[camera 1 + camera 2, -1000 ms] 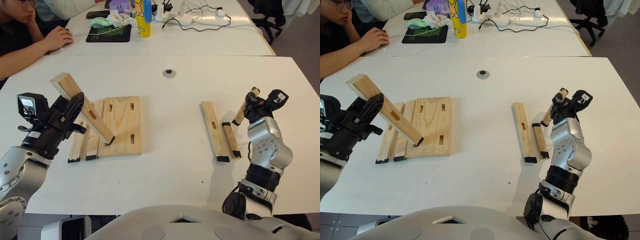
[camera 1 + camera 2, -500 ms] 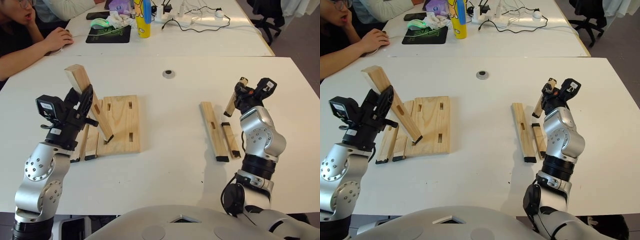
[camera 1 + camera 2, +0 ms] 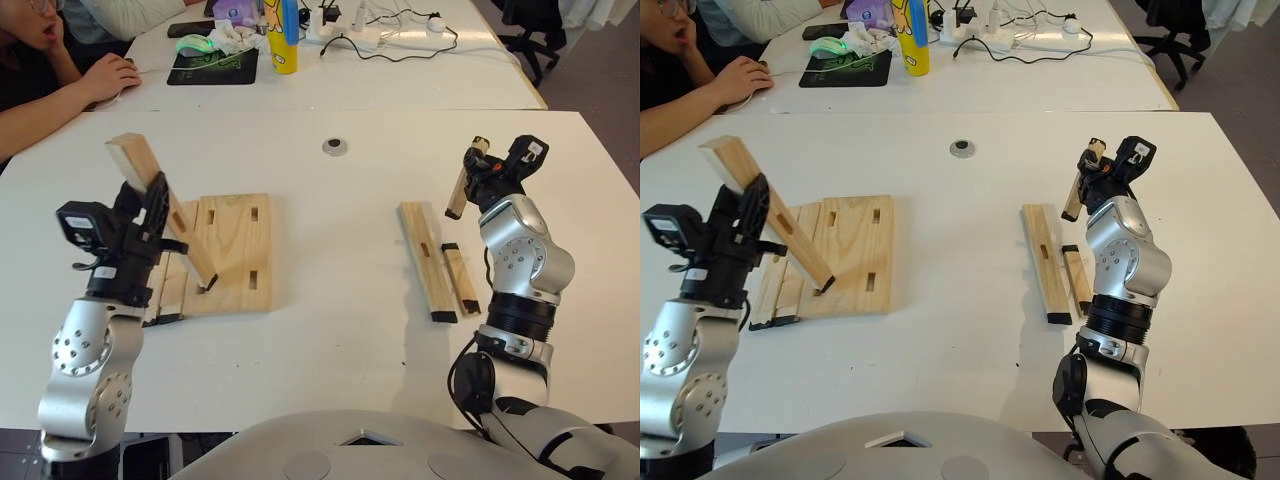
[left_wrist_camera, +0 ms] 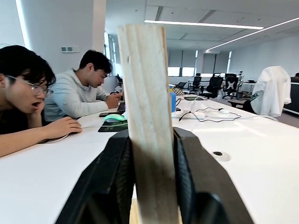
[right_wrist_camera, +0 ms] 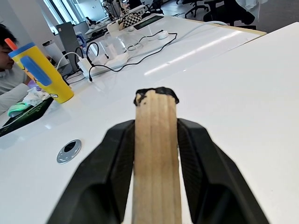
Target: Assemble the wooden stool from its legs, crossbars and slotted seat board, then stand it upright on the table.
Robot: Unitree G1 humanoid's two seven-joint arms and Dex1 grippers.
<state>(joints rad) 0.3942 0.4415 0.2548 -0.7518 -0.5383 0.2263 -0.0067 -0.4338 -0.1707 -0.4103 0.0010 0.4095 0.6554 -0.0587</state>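
My left end effector (image 3: 152, 218) is clamped on a leg (image 3: 133, 165), tilted black-tipped end down onto the seat board (image 3: 238, 250), probably to socket it; my right end effector (image 3: 484, 168) grips a crossbar (image 3: 458, 200) aloft, in reserve

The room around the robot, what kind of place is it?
Most likely an open-plan office or lab: long white tables, office chairs farther back, and on the far table a power strip and a computer mouse on its mat.
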